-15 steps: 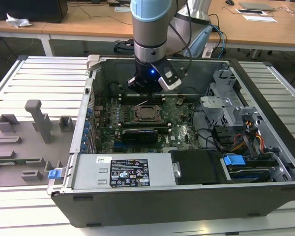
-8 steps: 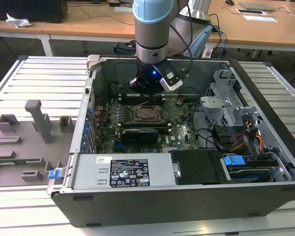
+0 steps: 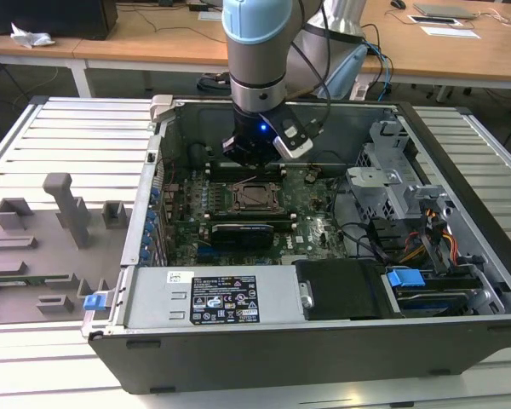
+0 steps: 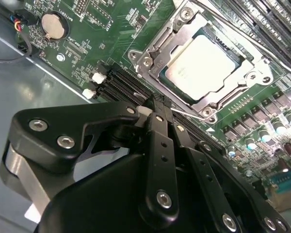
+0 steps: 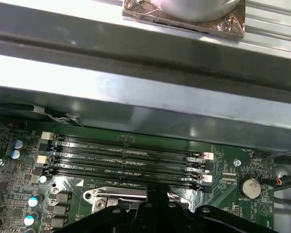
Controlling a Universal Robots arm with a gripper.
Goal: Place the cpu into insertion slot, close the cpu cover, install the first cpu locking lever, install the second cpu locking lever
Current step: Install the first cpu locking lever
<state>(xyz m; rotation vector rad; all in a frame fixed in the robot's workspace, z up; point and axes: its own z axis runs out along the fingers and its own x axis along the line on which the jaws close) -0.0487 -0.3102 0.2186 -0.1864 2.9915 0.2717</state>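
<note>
Pale grey tabletop (image 3: 77, 136) of ribbed metal slats. Carries, at its middle, an open dark computer case (image 3: 281, 362), laid on its side with the opening facing up. Bears, at the exterior view's left just beside the case, a flat grey fixture plate (image 3: 47, 260) with upright grey blocks and slotted holders on it. Runs on past the case at the exterior view's right. Seen again in the first wrist view as ribbed slats (image 5: 274, 14) beyond the case wall.

Memory slots (image 5: 126, 155), coin battery (image 4: 54, 25), labelled power supply (image 3: 162, 298).
</note>
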